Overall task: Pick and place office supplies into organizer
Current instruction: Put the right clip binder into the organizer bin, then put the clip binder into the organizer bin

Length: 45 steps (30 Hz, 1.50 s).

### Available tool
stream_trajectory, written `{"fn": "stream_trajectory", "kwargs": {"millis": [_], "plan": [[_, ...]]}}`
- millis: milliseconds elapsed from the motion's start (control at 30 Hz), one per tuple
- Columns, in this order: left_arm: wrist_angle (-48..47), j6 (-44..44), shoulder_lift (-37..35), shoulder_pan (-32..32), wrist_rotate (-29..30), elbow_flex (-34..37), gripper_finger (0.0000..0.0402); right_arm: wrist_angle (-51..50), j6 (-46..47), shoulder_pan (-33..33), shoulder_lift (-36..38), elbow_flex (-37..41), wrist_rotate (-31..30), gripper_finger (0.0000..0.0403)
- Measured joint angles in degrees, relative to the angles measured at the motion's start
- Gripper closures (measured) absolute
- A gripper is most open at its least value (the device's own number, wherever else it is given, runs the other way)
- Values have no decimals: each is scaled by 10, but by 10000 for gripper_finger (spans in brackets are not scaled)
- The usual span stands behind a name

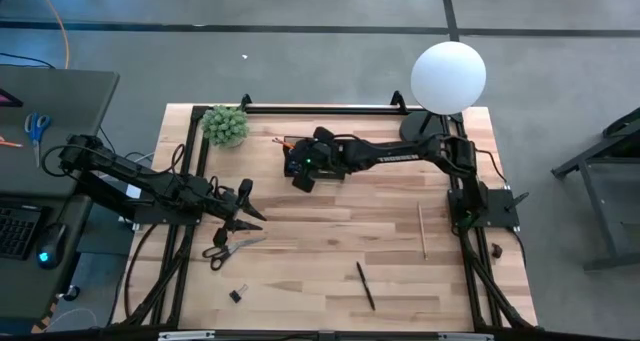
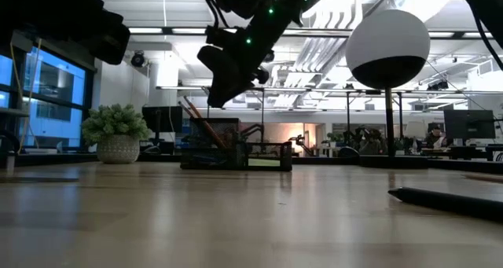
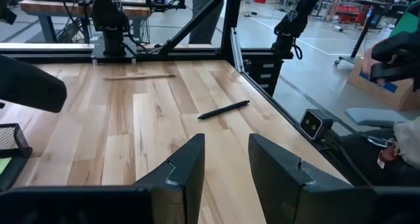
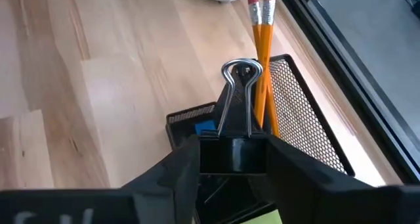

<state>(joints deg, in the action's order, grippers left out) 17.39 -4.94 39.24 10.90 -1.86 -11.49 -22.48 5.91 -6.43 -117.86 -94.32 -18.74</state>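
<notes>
The right gripper (image 4: 231, 159), pinching a binder clip (image 4: 237, 112), hovers over the organizer (image 4: 308, 119); next, release it into a compartment

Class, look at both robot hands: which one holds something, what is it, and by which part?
The right hand holds a black binder clip by its body, wire handles upward, above the organizer. The left hand is open, holding nothing.

I count two orange pencils (image 4: 262, 60) in one organizer (image 4: 308, 119), two binder clips (image 4: 235, 112), one scissors (image 1: 228, 249), one dark pen (image 1: 366, 285).
</notes>
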Motion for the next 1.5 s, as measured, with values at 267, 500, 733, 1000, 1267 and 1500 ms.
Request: {"fn": "stream_trajectory", "kwargs": {"millis": [267,500,733,1000,1267,1500], "plan": [[-6,-23,0,0,0,0,296,-8,-15,1,0,0,-7,199],[-53,-71,0,0,0,0,296,-13,12,3,0,0,17,176],[-35,-104,0,0,17,31,296,-37,16,34,0,0,146,185],[-34,-121,0,0,43,33,295,-36,22,95,0,1,68,205],[-43,-124,0,0,75,33,295,233,-36,153,0,104,71,233],[-38,-136,0,0,107,33,295,367,-64,153,0,161,97,255]]}}
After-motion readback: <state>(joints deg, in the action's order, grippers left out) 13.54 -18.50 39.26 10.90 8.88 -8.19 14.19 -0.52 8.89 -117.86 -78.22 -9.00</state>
